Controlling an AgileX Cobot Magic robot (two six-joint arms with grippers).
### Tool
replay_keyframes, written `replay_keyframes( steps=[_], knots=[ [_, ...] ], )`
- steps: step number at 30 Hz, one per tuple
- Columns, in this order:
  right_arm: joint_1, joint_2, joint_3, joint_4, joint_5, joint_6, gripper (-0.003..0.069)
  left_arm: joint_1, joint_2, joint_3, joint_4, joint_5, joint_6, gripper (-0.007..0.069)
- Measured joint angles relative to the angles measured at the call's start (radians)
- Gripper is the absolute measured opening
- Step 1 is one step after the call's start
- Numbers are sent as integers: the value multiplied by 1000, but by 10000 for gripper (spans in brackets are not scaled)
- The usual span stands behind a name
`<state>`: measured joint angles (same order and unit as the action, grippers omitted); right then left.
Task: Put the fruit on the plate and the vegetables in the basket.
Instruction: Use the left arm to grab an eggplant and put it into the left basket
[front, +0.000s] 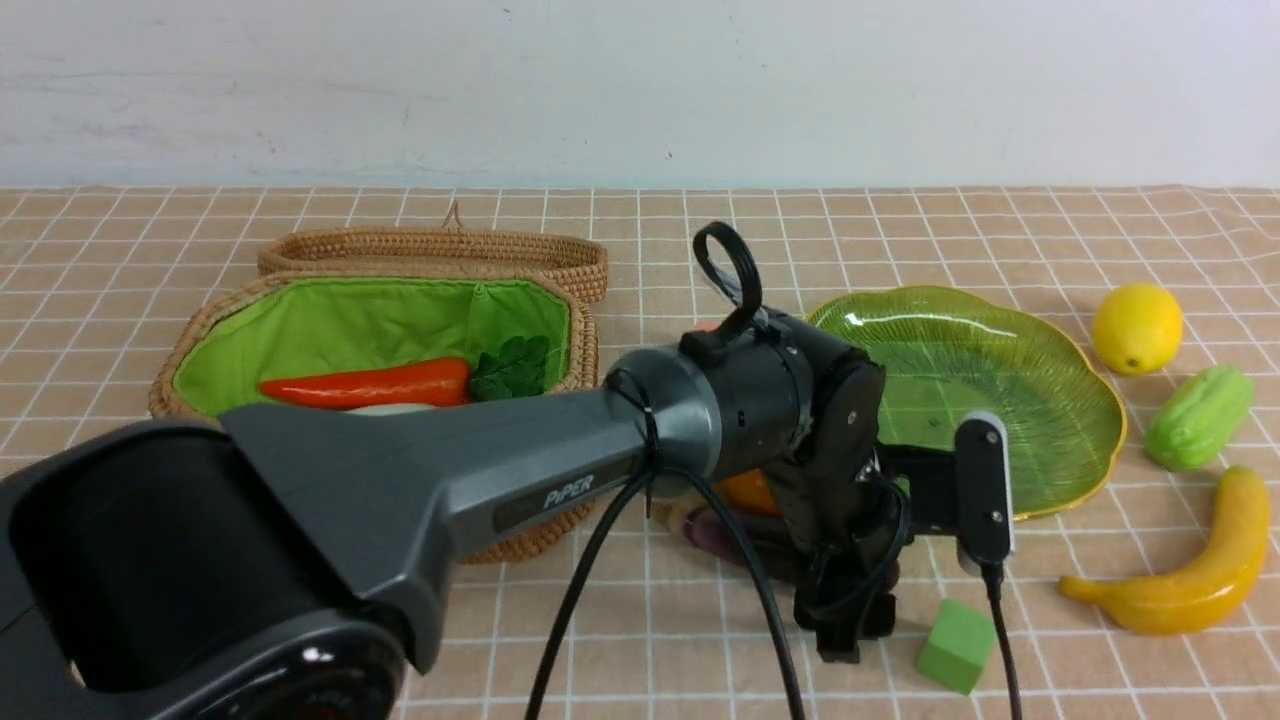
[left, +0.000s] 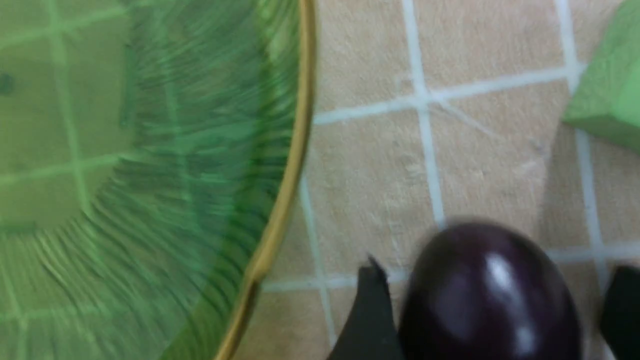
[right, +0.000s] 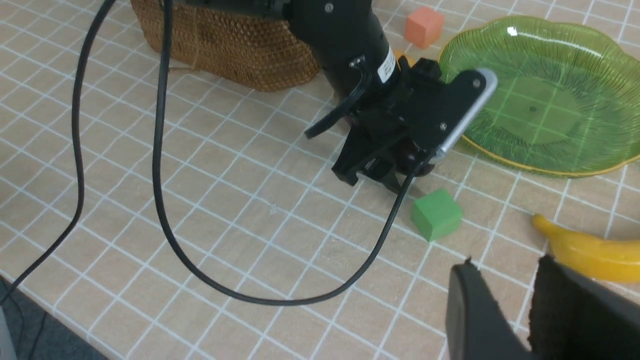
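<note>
Left gripper: down at the cloth, jaws spread around the eggplant; one finger sits against it, the other stands a small gap off.
Left arm: reaches forward from low left, wrist bent down, and hides the front of the basket.
Right gripper: parted with nothing between, above the cloth near the banana.
Eggplant place: on the cloth just beside the plate, between plate and basket.
Mango: mostly hidden behind the left wrist.
Basket contents: carrot lying over the radish.
On the cloth to the right: lemon, gourd.
Green cube: near the left gripper.
Surfaces: glossy purple eggplant, ribbed gold-rimmed green glass plate, woven wicker with green lining, tan checked cloth.
</note>
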<state>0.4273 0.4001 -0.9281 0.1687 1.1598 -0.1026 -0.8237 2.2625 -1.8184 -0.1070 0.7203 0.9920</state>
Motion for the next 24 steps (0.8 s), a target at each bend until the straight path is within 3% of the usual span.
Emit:
replay_keyframes(
  steps=[7,13,17,20,24],
  knots=[
    [0,0,-1,-3,11,0,195,0,8,-5,1,-2,-11,388],
    [0,0,-1,-5,12,0,197,-1,-39,-3,14,29,-89,390],
    [0,0,-1,-6,6,0,201,-14,-173,-3,49,129,-196,390],
    [0,0,-1,-9,-29,0,206,-25,-327,-4,132,251,-314,390],
    [0,0,-1,-12,-77,0,209,15,-463,-6,349,405,-351,390]
  ],
)
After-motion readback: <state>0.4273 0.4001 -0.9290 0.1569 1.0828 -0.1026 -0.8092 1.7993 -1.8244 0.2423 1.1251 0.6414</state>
